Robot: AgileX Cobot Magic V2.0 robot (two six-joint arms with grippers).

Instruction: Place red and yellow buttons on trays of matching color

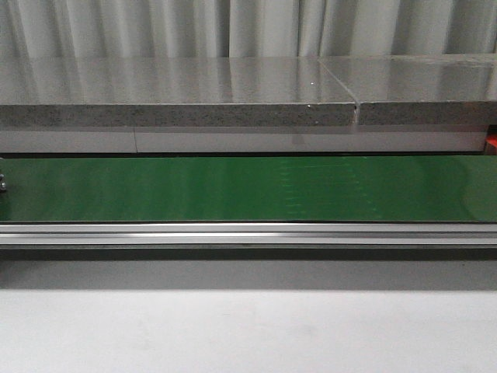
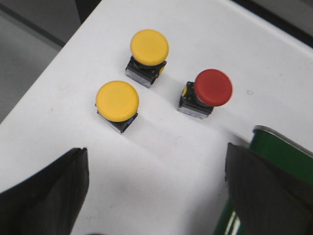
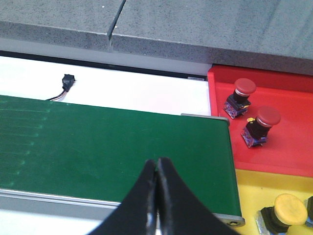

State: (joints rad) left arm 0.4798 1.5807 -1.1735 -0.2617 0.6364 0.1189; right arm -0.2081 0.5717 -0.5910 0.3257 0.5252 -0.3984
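The left claw (image 2: 156, 196) has two broad, matte black fingers (image 2: 44, 196) with blunt, angular edges. The right claw (image 3: 157, 181) has smooth, glossy black fingers tapering to narrow rounded tips.

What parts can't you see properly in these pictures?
- Front view: neither arm, no whole buttons and no trays show; only a red sliver at the right edge and a small dark bit at the left.
- Right wrist view: the yellow tray and a yellow button run off the bottom edge.
- Left wrist view: the left gripper fingers are cut off; the conveyor belt is mostly hidden behind one finger.
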